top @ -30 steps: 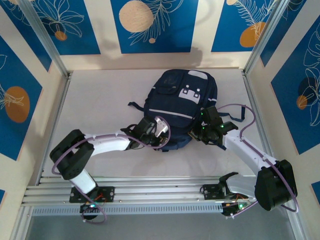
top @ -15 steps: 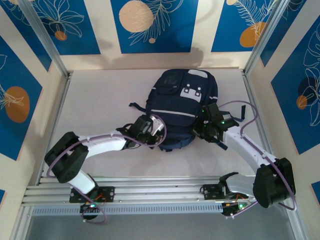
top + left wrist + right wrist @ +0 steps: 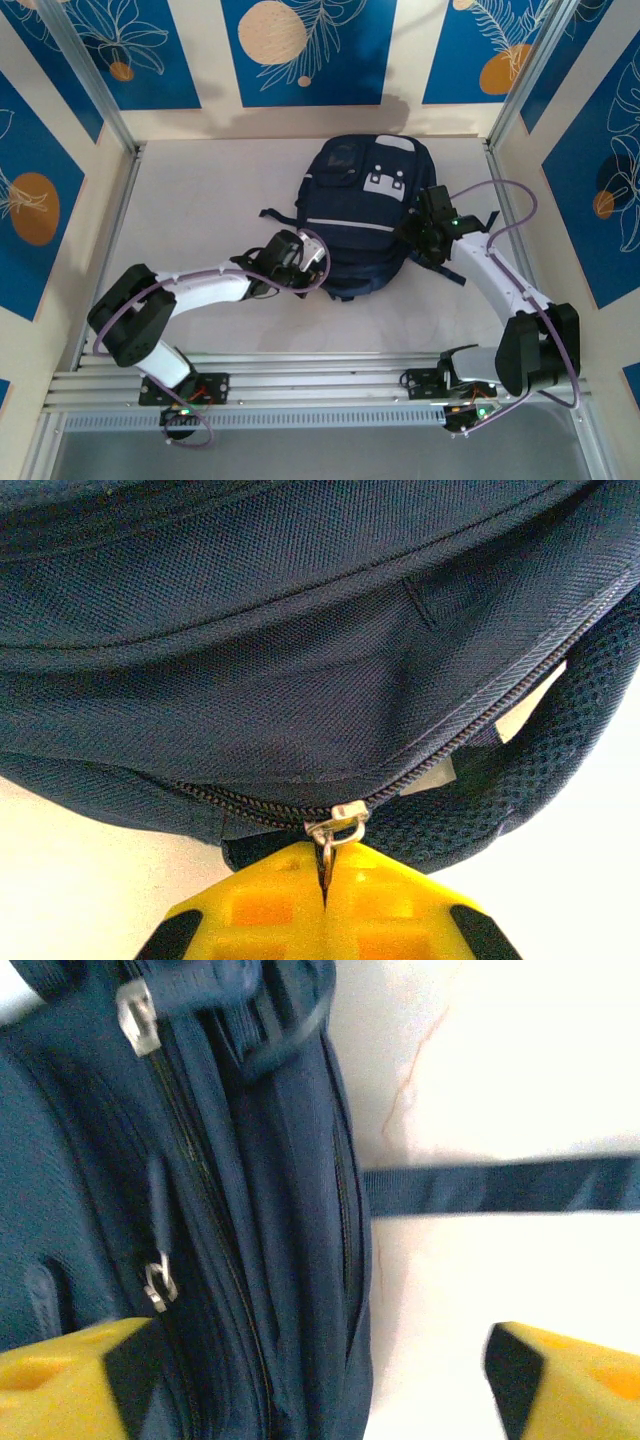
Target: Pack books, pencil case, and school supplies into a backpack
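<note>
White worktop (image 3: 200, 220), backpack (image 3: 365, 225) flat.
The zipper pull (image 3: 337, 825) pinched in the clenched left claw (image 3: 325, 880) could be lost if snagged; right claw (image 3: 310, 1380) released.

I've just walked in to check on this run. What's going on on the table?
A navy backpack lies flat on the table between the two arms. The left gripper is shut on a zipper pull at the bag's near end. The right gripper stands open at the bag's right side, holding nothing, with a loose strap lying ahead of it.
</note>
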`<state>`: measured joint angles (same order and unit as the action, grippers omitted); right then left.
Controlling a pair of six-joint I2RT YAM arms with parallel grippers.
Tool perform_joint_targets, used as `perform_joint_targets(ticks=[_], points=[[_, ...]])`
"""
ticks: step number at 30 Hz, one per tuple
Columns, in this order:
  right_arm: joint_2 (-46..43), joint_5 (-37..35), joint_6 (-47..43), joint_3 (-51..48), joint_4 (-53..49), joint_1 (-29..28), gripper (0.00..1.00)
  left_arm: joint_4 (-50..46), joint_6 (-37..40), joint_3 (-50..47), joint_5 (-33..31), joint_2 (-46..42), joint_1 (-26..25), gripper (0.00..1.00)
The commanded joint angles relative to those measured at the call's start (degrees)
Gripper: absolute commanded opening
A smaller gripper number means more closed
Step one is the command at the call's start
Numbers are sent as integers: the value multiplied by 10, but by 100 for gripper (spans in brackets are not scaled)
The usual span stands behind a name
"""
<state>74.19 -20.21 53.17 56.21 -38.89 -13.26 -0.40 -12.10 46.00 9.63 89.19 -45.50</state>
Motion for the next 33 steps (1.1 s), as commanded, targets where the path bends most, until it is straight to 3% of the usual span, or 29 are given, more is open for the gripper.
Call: perform_joint_targets(ticks=[1, 11, 15, 19, 22, 27, 33], points=[[4, -71, -11, 24, -13, 9, 95, -29, -9, -13, 12, -19, -3, 0], [211, -50, 35, 159, -33, 111, 86, -16, -17, -42, 19, -39, -22, 0], [292, 6, 9, 231, -25, 136, 84, -9, -19, -42, 22, -36, -28, 0], [375, 127, -94, 326, -11, 108, 80, -3, -20, -41, 28, -33, -37, 0], [405, 172, -155, 364, 8, 56, 80, 0, -21, -35, 32, -27, -47, 0], [417, 285, -173, 384, 55, 6, 78, -2, -22, -15, 35, -10, -65, 0], [344, 145, -102, 386, -27, -1, 79, -14, -31, 17, 28, -3, -67, 0]])
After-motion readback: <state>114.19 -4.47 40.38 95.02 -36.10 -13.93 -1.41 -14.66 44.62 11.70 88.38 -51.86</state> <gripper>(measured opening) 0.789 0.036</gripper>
